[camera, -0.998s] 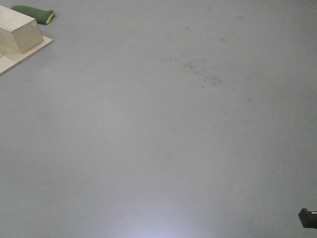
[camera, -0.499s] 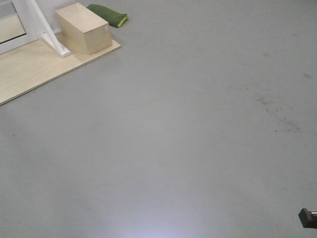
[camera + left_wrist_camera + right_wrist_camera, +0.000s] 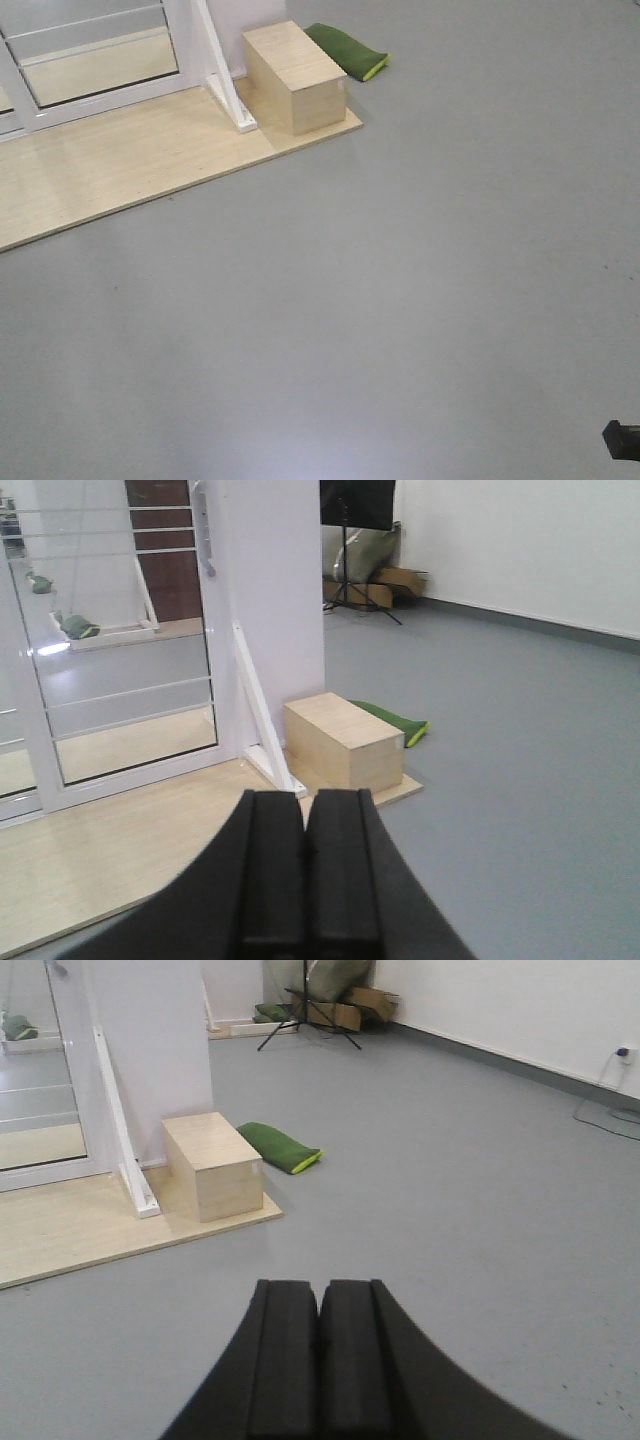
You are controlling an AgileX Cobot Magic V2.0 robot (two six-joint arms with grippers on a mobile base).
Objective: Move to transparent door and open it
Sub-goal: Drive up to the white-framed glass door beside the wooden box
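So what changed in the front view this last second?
The view swung left: the wooden box, green cushion and plywood platform slid rightward and down, and the transparent door came into sight. The floor speckles left the frame. Nothing grasped; the black part at lower right stayed.

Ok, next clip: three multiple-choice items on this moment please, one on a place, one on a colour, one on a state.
1. Where does the box stand?
A. on the grey floor
B. on the platform
C. on a table
2. What colour is the bag by the box?
A. red
B. green
C. blue
3. How is the left gripper?
A. shut
B. wide open
C. gripping a handle

B: the box sits on the platform's corner.
B: the bag is green with a yellow edge.
A: it is closed flush and holds nothing.
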